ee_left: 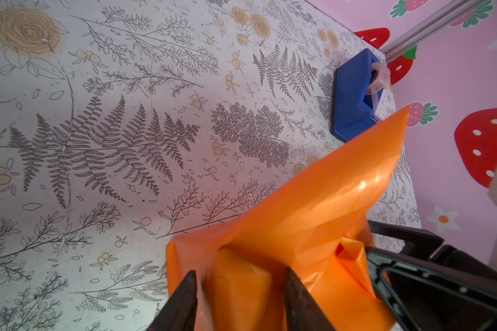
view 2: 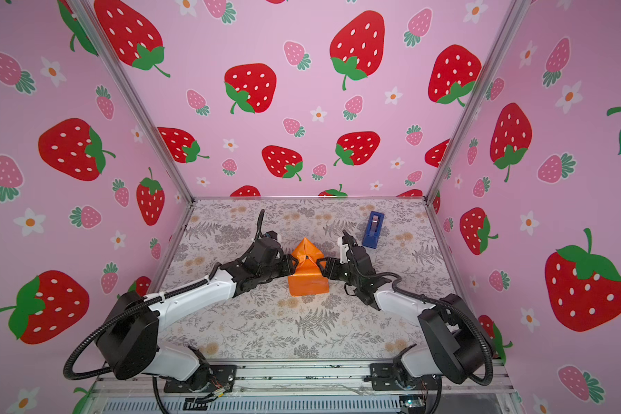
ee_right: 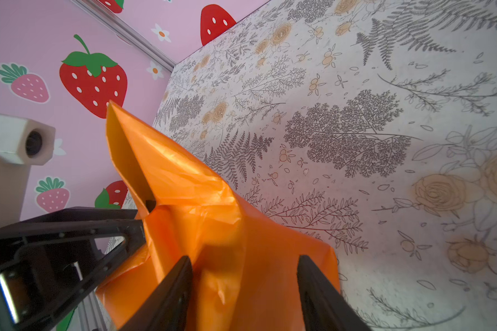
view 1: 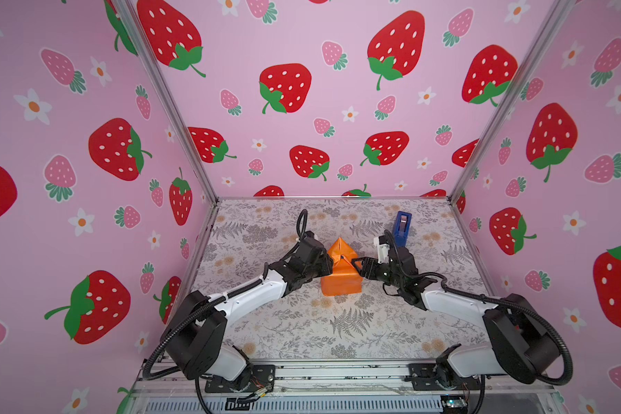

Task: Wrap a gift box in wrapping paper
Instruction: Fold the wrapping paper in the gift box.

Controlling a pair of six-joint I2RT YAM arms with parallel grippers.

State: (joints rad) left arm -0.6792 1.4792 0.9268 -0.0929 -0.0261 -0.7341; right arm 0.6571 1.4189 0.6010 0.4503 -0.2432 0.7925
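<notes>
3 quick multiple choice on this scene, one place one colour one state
1. Where on the table is the tape dispenser? A near edge B far right C middle
2. What colour is the wrapping paper? A green B silver C orange
3. How is the paper's loose flap? A standing up in a point B flat on the table C torn off
Answers: 1 B, it stands toward the far right corner; 2 C, glossy orange in every view; 3 A, its tip rises above the rest.
</notes>
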